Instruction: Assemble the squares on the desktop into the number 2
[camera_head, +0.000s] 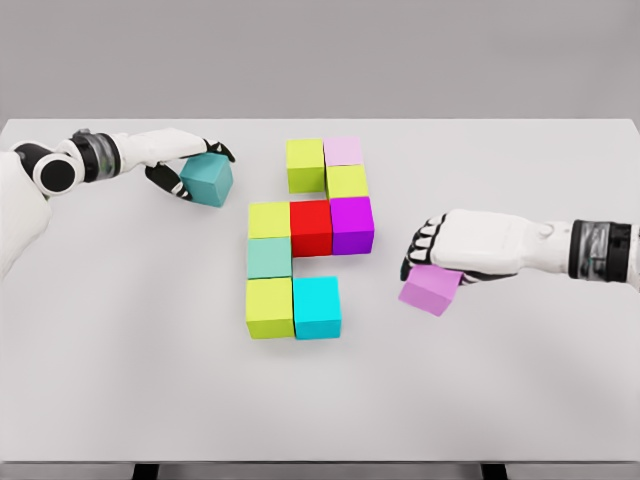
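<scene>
Several coloured cubes sit joined at the table's middle: a lime cube and a pale pink cube on top, a lime cube below them, then a lime, red and magenta cube in a row, a mint cube, and a lime and cyan cube at the bottom. My left hand is shut on a teal cube at the upper left. My right hand is shut on a violet cube, tilted, right of the group.
The white table spans the view, its front edge along the bottom. Both white forearms reach in from the sides at mid height.
</scene>
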